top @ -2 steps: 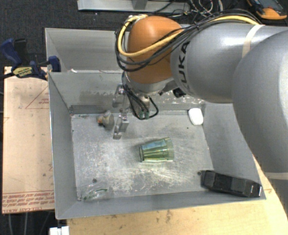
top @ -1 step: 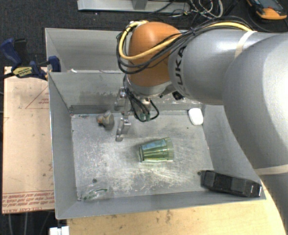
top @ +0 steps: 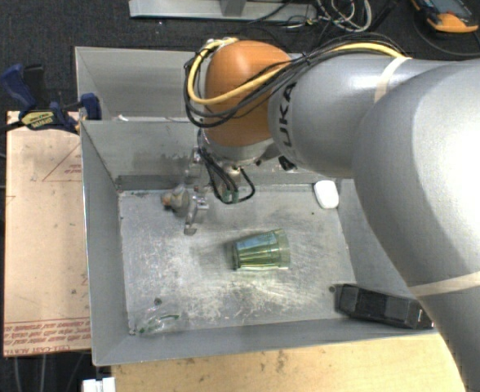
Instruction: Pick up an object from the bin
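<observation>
My gripper (top: 193, 216) hangs low over the back left part of the bin floor, under the arm's orange cover. Just to its left, close to the back wall, lies a small brownish lump (top: 174, 198); whether it touches the gripper is unclear. A green see-through cup (top: 260, 251) lies on its side in the middle of the floor, to the right of and nearer than the gripper, apart from it.
A small white rounded piece (top: 326, 194) rests against the right wall. A flat black oblong device (top: 377, 305) lies at the front right corner. A clear crumpled scrap (top: 154, 323) sits at the front left corner. The arm covers the bin's right side.
</observation>
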